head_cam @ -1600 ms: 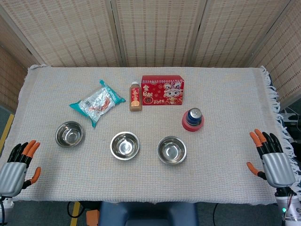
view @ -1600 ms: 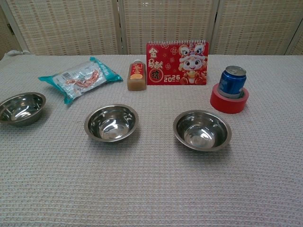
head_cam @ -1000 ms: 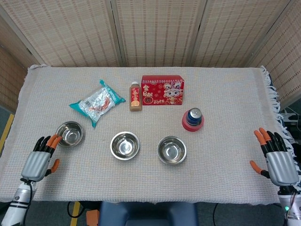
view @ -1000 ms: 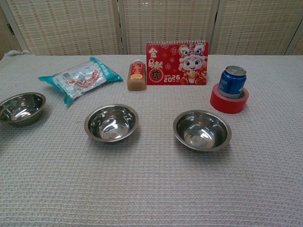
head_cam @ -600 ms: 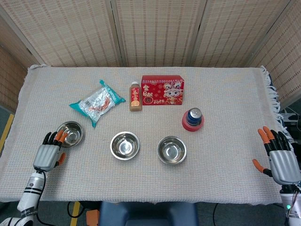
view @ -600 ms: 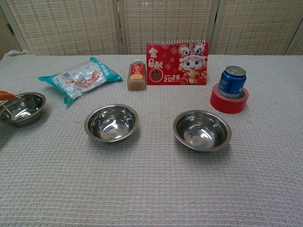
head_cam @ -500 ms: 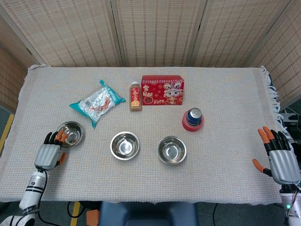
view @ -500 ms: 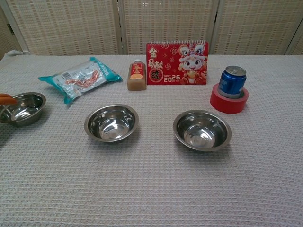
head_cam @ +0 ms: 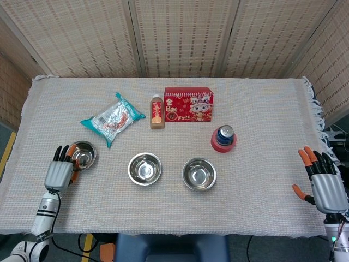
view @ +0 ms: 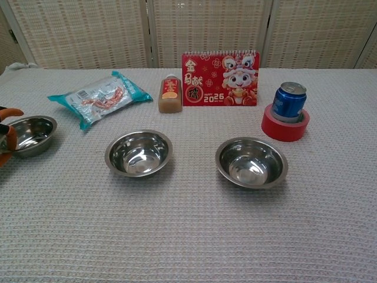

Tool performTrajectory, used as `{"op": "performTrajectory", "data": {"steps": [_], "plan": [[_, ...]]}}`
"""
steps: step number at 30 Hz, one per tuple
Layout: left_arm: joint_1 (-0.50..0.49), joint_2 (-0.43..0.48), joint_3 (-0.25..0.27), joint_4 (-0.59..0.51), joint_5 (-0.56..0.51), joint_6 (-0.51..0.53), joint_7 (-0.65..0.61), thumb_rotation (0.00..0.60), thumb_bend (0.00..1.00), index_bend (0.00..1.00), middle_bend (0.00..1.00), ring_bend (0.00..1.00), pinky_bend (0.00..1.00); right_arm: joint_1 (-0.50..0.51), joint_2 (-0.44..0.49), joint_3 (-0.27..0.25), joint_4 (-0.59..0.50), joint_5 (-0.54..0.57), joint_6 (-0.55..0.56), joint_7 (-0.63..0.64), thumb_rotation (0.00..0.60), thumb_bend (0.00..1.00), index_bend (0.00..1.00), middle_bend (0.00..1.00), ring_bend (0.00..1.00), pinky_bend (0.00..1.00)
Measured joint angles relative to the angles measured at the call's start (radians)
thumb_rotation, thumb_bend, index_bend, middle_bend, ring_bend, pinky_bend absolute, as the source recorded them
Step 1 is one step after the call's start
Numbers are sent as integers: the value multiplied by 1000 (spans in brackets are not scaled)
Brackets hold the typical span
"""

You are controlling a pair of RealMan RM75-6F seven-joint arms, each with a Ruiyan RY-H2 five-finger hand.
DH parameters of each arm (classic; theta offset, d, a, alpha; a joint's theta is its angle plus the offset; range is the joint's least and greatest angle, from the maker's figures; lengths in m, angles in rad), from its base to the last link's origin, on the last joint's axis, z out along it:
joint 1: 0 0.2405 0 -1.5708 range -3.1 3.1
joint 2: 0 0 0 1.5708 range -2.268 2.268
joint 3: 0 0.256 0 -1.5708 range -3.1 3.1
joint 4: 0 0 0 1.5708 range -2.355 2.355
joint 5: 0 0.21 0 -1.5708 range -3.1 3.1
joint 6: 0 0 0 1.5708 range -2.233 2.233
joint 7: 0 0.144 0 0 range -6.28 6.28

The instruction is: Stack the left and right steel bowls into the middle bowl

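Note:
Three steel bowls stand in a row on the woven cloth: the left bowl point(head_cam: 82, 154) point(view: 30, 134), the middle bowl point(head_cam: 144, 168) point(view: 139, 153) and the right bowl point(head_cam: 199, 173) point(view: 251, 162). All three are empty and upright. My left hand point(head_cam: 59, 171) point(view: 5, 138) is at the left bowl's left rim, fingers apart and reaching over the edge; I see no firm grip on it. In the chest view only its fingertips show at the frame's left edge. My right hand point(head_cam: 325, 184) hovers open by the table's right front corner, far from the right bowl.
Behind the bowls lie a teal snack packet point(head_cam: 112, 119), a small brown bottle point(head_cam: 157, 112) and a red desk calendar point(head_cam: 188, 105). A blue can on a red tape roll point(head_cam: 223, 137) stands just behind the right bowl. The cloth's fringed edge point(head_cam: 317, 109) runs along the right.
My left hand has come forward from the table's front left corner to the left bowl's rim. The right hand has drifted slightly outward. None of the bowls has shifted.

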Motion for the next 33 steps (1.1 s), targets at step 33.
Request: {"op": "performTrajectory", "data": {"steps": [33], "plan": [[-106,-60,52,-381,218,267,295,600,448,663,99,0,59,-20,41,-19,-35,-39,29,42,600,143,0,0,0,0]]}}
